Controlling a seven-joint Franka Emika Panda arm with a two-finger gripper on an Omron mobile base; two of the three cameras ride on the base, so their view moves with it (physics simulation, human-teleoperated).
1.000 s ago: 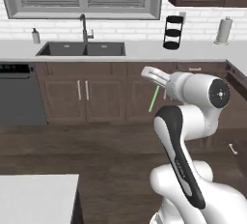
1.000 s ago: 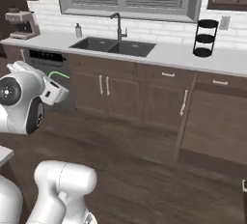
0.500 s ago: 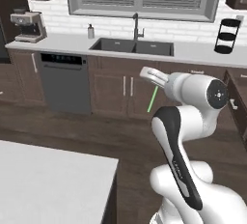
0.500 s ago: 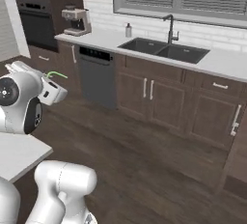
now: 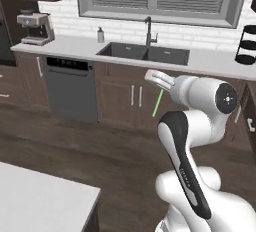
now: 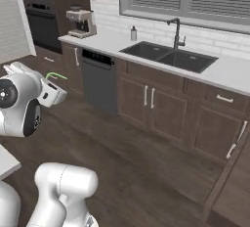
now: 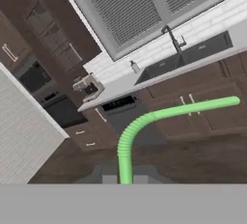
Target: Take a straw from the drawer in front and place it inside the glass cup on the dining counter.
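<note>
Mid-air over the dark wood floor (image 5: 75,151), in front of the sink (image 5: 145,53) cabinets: tool (image 5: 159,80) clamped tight on the straw (image 5: 157,103). In left base view straw hangs toward 6 o'clock below the tool. Hand view: straw (image 7: 144,124) rises between the tips, bends off toward 3 o'clock. Dining counter (image 5: 35,196) corner at 7 o'clock, well apart. Coffee machine (image 5: 36,27) on wall counter at 10 o'clock.

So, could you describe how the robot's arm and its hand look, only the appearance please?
The arm is glossy white with rounded, bulky links. One link has a black strip along it, and the big joint cap has a dark grey disc with a small light mark. The hand is white and boxy, with small pale fingertips. No cables are visible.
</note>
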